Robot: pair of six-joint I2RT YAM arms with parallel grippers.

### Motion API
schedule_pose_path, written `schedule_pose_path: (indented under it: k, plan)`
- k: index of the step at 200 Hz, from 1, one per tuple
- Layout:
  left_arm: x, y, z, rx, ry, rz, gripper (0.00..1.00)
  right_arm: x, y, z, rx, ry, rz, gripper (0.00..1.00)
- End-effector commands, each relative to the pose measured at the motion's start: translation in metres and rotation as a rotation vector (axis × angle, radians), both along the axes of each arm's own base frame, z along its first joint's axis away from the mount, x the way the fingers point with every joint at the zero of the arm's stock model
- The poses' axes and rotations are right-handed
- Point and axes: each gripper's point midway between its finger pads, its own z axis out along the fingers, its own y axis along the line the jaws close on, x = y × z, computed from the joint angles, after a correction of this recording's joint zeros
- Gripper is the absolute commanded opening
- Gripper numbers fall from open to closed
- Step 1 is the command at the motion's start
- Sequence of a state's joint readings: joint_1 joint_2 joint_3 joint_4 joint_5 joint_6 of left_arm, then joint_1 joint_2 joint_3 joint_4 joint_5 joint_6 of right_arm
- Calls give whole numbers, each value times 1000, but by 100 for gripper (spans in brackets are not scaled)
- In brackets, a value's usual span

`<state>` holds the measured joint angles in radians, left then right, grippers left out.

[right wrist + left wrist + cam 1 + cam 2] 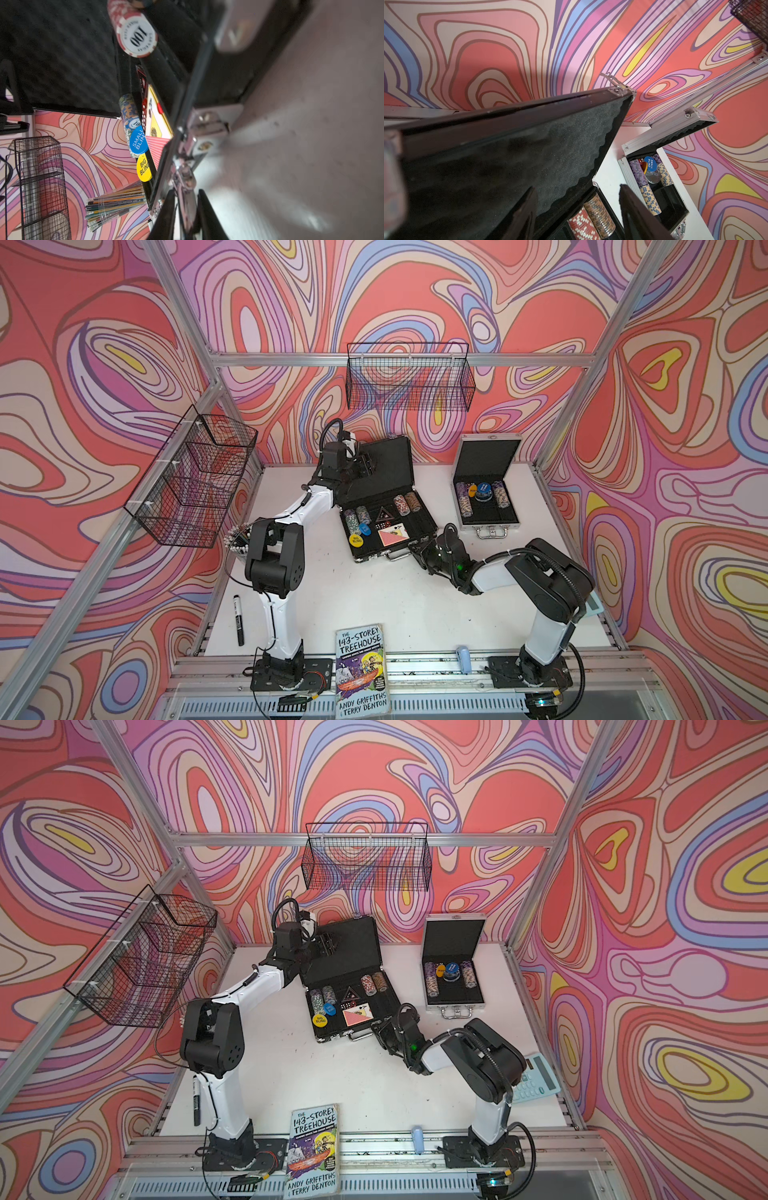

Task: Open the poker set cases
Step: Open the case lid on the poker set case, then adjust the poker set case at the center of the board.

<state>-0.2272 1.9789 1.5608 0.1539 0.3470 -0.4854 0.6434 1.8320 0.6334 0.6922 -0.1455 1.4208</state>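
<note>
The black poker set case stands open mid-table, its foam-lined lid raised, with chips and cards in the base. The smaller silver poker set case is also open at the back right, lid up. My left gripper is open against the inside of the black lid near its left end. My right gripper is low at the black case's front. Its fingers are slightly parted on either side of the metal handle.
A paperback book lies at the front edge and a black marker at the front left. A bundle of pencils sits left of the black case. A calculator lies behind the right arm. Wire baskets hang on the walls.
</note>
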Motion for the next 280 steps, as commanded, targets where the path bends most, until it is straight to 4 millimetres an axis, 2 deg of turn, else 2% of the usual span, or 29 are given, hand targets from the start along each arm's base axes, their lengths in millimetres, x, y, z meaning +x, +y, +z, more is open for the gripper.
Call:
schedule_pose_path:
  k: [1, 31, 48, 50, 53, 79, 97, 126, 145, 148, 153, 178, 208, 232, 280]
  plan:
    - [-1, 2, 16, -4, -33, -21, 64, -11, 7, -13, -34, 43, 48, 36]
    - [-19, 8, 29, 1, -44, -20, 66, -8, -3, -11, -184, 37, 76, 49]
    - [-35, 14, 35, 13, -50, -7, 68, -4, -17, -13, -295, 36, 89, 54]
    - [-37, 15, 36, 16, -52, -5, 68, -2, -18, -4, -297, 19, 89, 54]
    - [-40, 17, 36, 20, -52, -2, 68, -2, -21, -2, -315, 17, 90, 54]
    - [-66, 46, 48, 0, -74, 67, 70, 11, -51, 10, -480, -16, 94, 55]
    - [-82, 70, 55, -8, -87, 121, 70, 26, -69, 30, -596, -67, 96, 55]
    - [-101, 95, 42, 28, -55, 188, 70, 64, -83, 67, -738, -176, 119, 53]
    - [-106, 111, 23, 16, -6, 257, 70, 86, -81, 69, -781, -186, 161, 52]
    - [-107, 114, 19, 12, 4, 270, 70, 90, -80, 75, -777, -199, 166, 51]
    - [-109, 119, 13, 3, 19, 288, 70, 95, -80, 64, -793, -179, 188, 51]
    - [-115, 140, -11, -31, 72, 367, 69, 119, -81, 56, -858, -186, 249, 46]
    - [-113, 148, -36, -22, 131, 405, 67, 132, -75, 33, -907, -160, 360, 39]
    - [-100, 147, -49, -48, 154, 407, 64, 131, -78, 16, -929, -128, 375, 33]
    - [-61, 134, -64, -83, 175, 344, 54, 127, -89, 0, -920, -90, 328, 23]
